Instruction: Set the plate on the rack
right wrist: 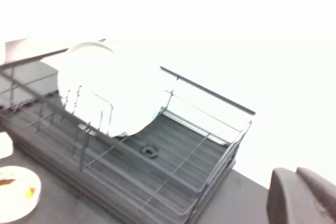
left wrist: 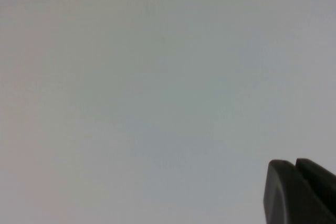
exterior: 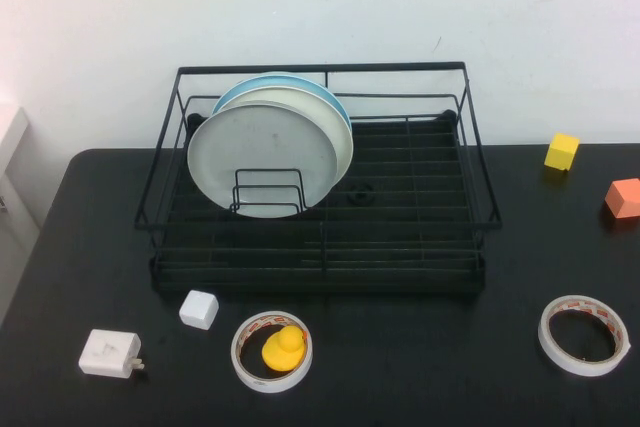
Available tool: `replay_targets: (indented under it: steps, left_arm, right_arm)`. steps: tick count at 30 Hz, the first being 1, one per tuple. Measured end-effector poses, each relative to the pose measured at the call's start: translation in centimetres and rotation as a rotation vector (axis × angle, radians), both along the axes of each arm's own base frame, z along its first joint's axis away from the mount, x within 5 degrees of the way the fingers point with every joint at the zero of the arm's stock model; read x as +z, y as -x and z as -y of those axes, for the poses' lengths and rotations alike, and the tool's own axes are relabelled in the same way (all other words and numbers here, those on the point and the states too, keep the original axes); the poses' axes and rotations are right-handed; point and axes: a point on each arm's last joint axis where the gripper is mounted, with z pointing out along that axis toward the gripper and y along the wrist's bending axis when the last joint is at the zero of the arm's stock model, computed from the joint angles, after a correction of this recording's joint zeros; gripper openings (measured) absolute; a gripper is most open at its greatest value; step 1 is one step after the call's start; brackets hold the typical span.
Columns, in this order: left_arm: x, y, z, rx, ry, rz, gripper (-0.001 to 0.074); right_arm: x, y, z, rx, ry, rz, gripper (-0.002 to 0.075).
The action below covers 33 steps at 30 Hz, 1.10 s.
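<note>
The light-grey plate (exterior: 262,157) stands upright at the front of the left side of the black wire rack (exterior: 320,247), leaning on a cream-white plate (exterior: 338,137) with a light blue plate (exterior: 280,81) behind it. Neither arm shows in the high view. My left gripper (left wrist: 295,163) is shut and empty, and its view shows only a blank pale wall. My right gripper (right wrist: 295,171) is shut and empty, off the rack's (right wrist: 157,171) right end; the plates (right wrist: 110,93) appear washed-out white there.
On the black table: a white cube (exterior: 199,309), a white charger (exterior: 109,354), a tape roll (exterior: 250,367) around a yellow duck (exterior: 284,347), a second tape roll (exterior: 584,334), a yellow cube (exterior: 562,151), an orange cube (exterior: 624,198). A small black ring (exterior: 361,192) lies in the rack.
</note>
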Motion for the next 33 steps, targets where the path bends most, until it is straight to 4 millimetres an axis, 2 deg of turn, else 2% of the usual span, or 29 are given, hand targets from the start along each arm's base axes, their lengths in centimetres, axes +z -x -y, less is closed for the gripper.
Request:
replay_targets:
  steps: [6, 10, 13, 16, 19, 22, 24, 28, 33]
  left_arm:
    - [0.1, 5.2, -0.8, 0.014, 0.004, 0.144, 0.0000]
    - [-0.6, 8.7, -1.2, 0.065, -0.048, 0.263, 0.0000]
    - [-1.0, 10.0, -1.4, 0.102, -0.078, 0.317, 0.0000]
    - [-1.1, 10.3, -1.6, 0.125, -0.084, 0.331, -0.0001]
    - [-1.1, 10.3, -1.7, 0.133, -0.077, 0.328, -0.0001]
    - [-1.2, 10.2, -1.7, 0.119, -0.058, 0.314, -0.0001]
    - [-1.3, 10.2, -1.7, 0.103, -0.041, 0.302, -0.0001]
    - [-1.4, 10.0, -1.7, 0.057, 0.005, 0.272, -0.0001]
    - [-1.4, 10.0, -1.7, 0.027, 0.037, 0.255, -0.0001]
  right_arm:
    - [-0.5, 0.5, -0.7, 0.121, 0.133, 0.004, 0.0001]
    - [-1.8, 1.7, -1.8, 0.316, 0.238, -0.082, 0.0001]
    - [-3.3, 2.6, -1.7, 0.422, 0.402, -0.188, 0.0001]
    - [-4.7, 2.7, -0.2, 0.349, 0.568, -0.319, 0.0001]
    - [-5.2, 2.0, 2.1, 0.091, 0.664, -0.416, 0.0001]
    - [-4.6, 1.2, 4.1, -0.168, 0.701, -0.395, 0.0001]
    - [-3.5, 0.8, 4.5, -0.248, 0.677, -0.333, 0.0001]
    - [-0.8, 0.7, 3.9, -0.270, 0.502, -0.187, 0.0001]
    - [1.5, 2.3, 3.0, -0.205, 0.318, -0.052, 0.0001]
